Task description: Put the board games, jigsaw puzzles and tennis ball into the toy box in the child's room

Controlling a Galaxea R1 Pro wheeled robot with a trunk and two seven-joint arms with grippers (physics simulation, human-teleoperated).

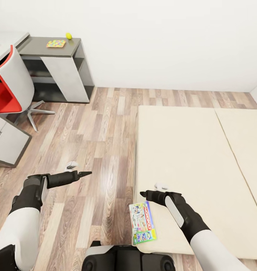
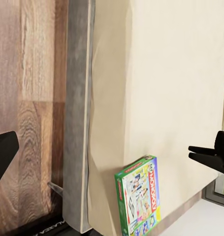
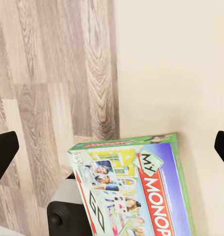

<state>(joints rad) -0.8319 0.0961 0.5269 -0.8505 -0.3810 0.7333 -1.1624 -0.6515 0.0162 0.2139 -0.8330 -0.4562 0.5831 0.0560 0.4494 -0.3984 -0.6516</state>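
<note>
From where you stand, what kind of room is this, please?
Most likely a child's bedroom: a low bed with a beige mattress, a Monopoly board game lying at its near corner, and a desk with a red chair on a wood-plank floor.

Both arms reach forward from the robot's body, bent at the elbow. Each arm is white near the shoulder and black from the forearm down. The left pincer (image 1: 83, 174) points to the right, and its fingers stand wide apart. The right pincer (image 1: 144, 194) points to the left, toward the other arm. In its own wrist camera, its two black fingers (image 3: 3, 155) stand far apart at the edges, holding nothing.
</note>
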